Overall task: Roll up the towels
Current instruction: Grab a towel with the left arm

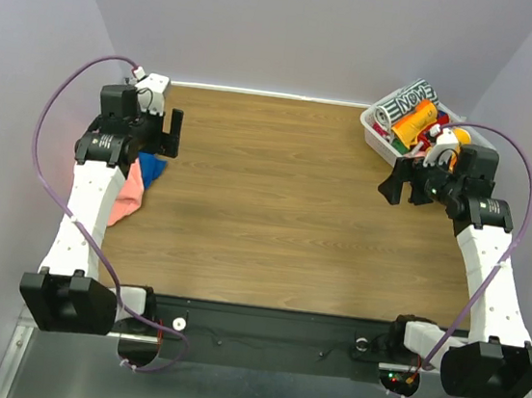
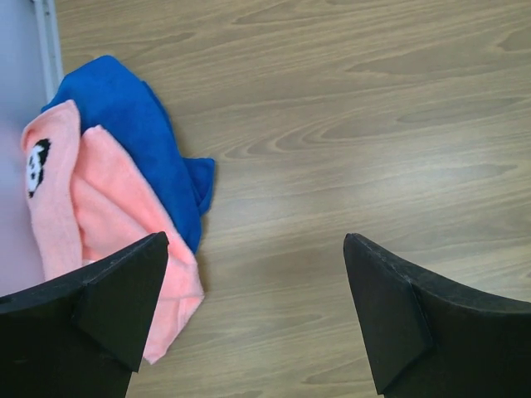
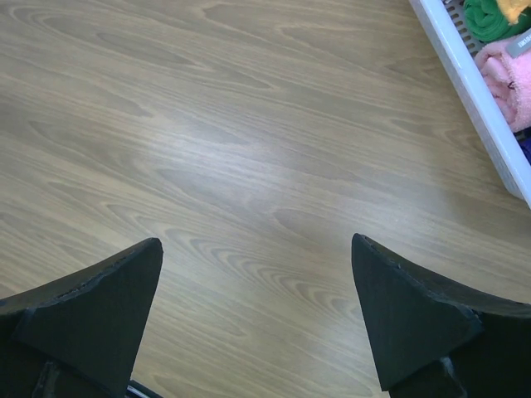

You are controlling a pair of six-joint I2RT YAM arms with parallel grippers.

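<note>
White bin (image 1: 379, 135) of rolled towels (image 1: 414, 119)

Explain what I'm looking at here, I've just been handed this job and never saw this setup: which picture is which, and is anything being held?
Two robot arms sit at the near edge of a wooden table. The overhead picture looks down from above and behind them; the other two come from cameras on each wrist, the black wedges being claw fingers. The left claw is open above a crumpled pink towel lying over a blue towel by the table's left edge. The right claw is open over bare wood, beside a white bin of rolled towels. Neither holds anything.
</note>
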